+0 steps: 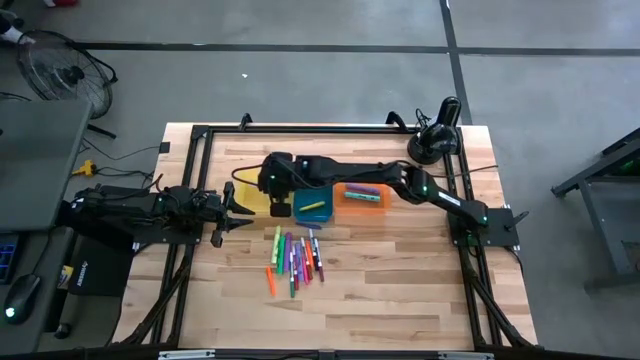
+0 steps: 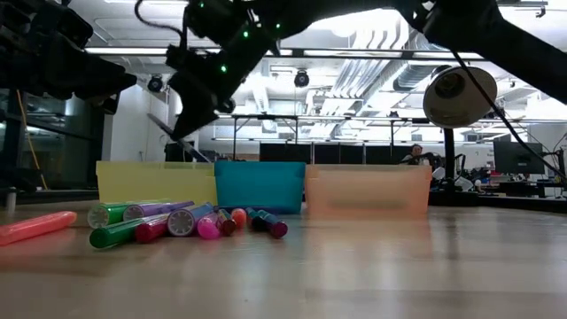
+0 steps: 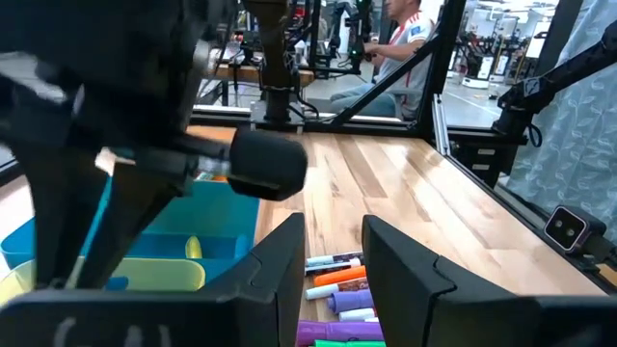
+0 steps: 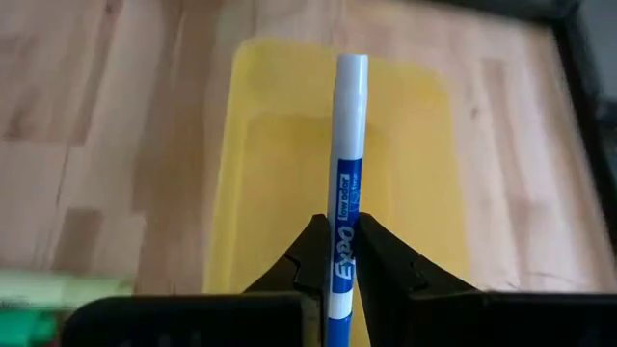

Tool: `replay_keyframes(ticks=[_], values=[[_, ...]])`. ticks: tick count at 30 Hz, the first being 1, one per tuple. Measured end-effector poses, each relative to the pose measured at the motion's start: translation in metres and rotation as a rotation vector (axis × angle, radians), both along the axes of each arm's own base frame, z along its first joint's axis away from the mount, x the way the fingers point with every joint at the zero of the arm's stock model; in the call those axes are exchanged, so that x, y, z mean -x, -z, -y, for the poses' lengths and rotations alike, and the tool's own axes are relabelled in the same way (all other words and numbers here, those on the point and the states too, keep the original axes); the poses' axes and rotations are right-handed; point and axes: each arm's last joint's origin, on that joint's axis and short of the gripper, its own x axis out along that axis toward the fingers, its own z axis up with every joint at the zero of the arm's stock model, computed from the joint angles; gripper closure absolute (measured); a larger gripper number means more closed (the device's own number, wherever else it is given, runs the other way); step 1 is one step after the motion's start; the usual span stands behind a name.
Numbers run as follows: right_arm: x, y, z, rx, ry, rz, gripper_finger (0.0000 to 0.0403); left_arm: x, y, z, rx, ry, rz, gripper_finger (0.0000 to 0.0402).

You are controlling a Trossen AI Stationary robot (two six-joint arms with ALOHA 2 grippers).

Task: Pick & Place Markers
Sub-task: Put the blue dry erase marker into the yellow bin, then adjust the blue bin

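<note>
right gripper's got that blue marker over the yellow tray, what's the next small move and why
Probably lower a little and open to drop it. The right gripper is shut on the blue marker, and the yellow tray lies directly beneath it, apparently empty. The left gripper waits open by the loose markers, out of the way.

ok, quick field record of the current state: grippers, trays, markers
right gripper: shut on blue-and-white Expo marker, above the yellow tray
left gripper: waiting at the table's left side, fingers apart, nothing between them
trays: yellow, blue tray, orange tray in a row
blue tray contents: a yellow marker
orange tray contents: a purple marker and a teal one
loose markers: mixed colours, on the table in front of the trays
</note>
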Motion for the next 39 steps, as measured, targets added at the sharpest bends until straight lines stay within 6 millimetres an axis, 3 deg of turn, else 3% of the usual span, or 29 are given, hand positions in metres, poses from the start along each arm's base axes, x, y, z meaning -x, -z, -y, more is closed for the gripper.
replay_keyframes(ticks=[9,21,33,39], values=[[-0.002,0.007,0.002,-0.060,-0.022,-0.003,0.0359,0.000,0.000,0.000,0.000,-0.001,0.000,0.0298],[-0.002,0.008,0.000,-0.009,0.041,-0.010,0.0277,0.000,0.000,0.000,0.000,-0.001,0.000,0.0298],[0.016,-0.006,-0.032,0.048,0.341,-0.098,0.0249,0.000,0.000,0.000,0.000,-0.001,0.000,0.0298],[0.033,-0.019,-0.052,0.102,0.359,-0.196,0.0249,0.000,0.000,0.000,0.000,-0.001,0.000,0.0298]])
